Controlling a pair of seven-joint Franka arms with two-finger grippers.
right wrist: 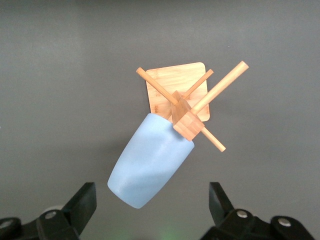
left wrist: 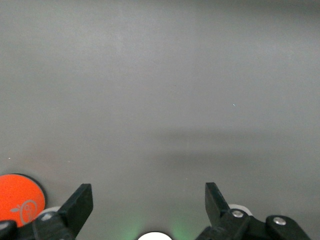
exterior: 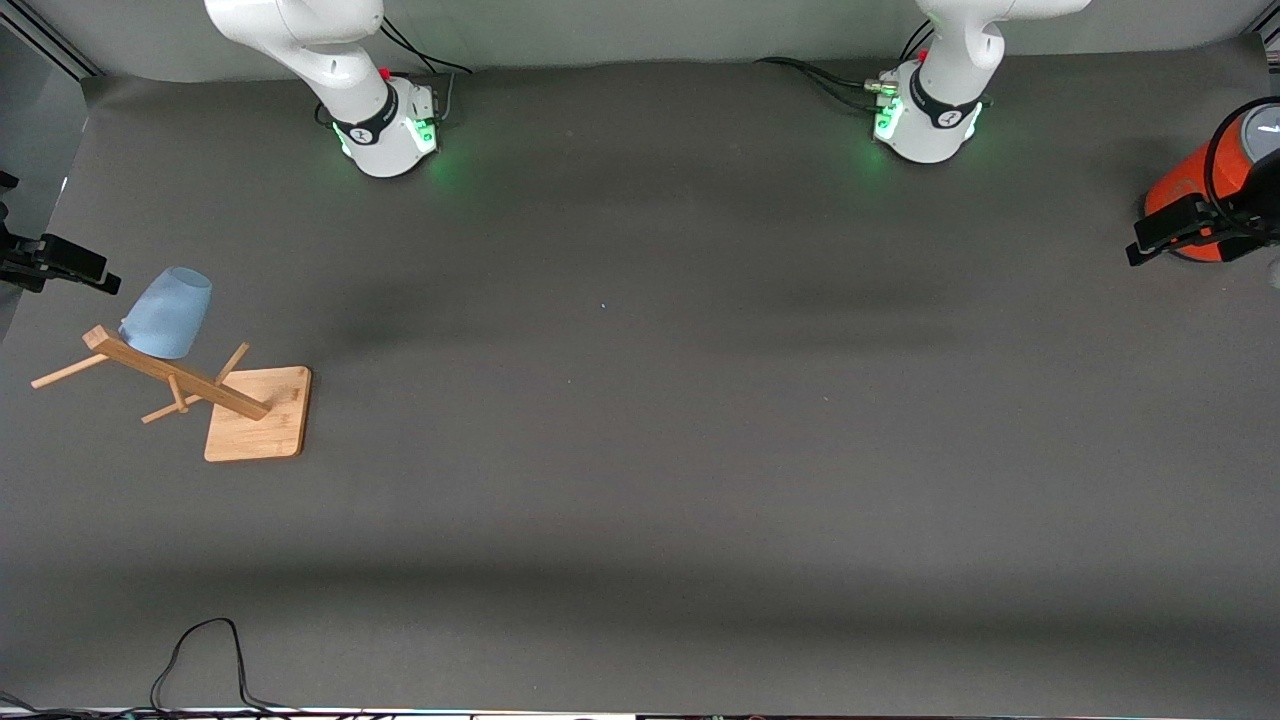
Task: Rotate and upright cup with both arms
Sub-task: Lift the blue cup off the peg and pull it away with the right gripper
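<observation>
two grippers hang high above the table (exterior: 640, 520), each with its fingers spread wide and nothing between them. the cup (exterior: 168, 313) sits mouth-down on a peg of the wooden rack (exterior: 190, 385), at the right arm's end of the table, toward nine o'clock in the front view. the right gripper (right wrist: 150, 210) is over the cup and rack. the left gripper (left wrist: 147, 207) is over bare mat near the orange cylinder (exterior: 1200, 190) at two o'clock.

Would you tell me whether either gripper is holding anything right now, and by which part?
Nothing is held. The left gripper and right gripper are both open; the cup hangs on the wooden rack.
</observation>
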